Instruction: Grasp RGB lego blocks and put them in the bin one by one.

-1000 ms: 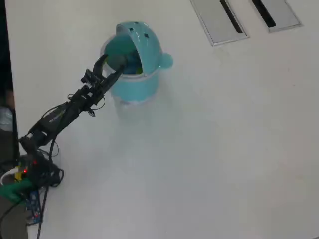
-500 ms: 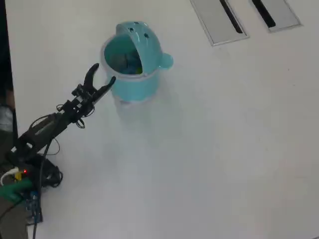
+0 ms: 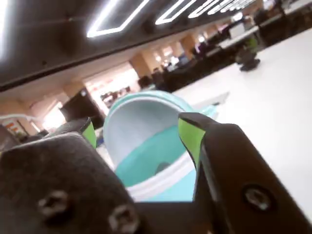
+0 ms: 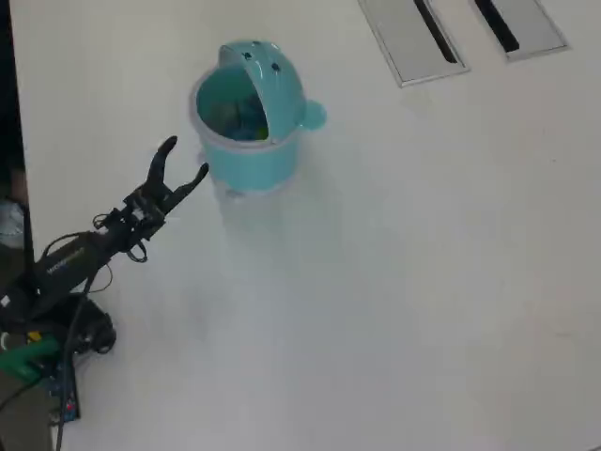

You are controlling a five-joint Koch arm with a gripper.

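Gripper [image 4: 185,158]: jaws spread wide and empty, green pads [image 3: 190,136] bare in the wrist view; arm reached up-right from its base at the overhead view's lower left. Bin [image 4: 252,155]: teal, lid [image 4: 272,75] tipped back, stood just beyond the fingertips, apart from them, on the white table [image 4: 423,263]; small blocks [image 4: 246,120] lay inside it, colours indistinct; knob [image 4: 313,116] on the bin's far side from the gripper.

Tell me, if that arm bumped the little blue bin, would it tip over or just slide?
Probably slide rather than tip: the bin looks squat and stands flat on the smooth white table. It seems thin plastic, so likely light and easy to shove. Its raised domed lid and side knob put some weight on one side, so a high push there might rock it.
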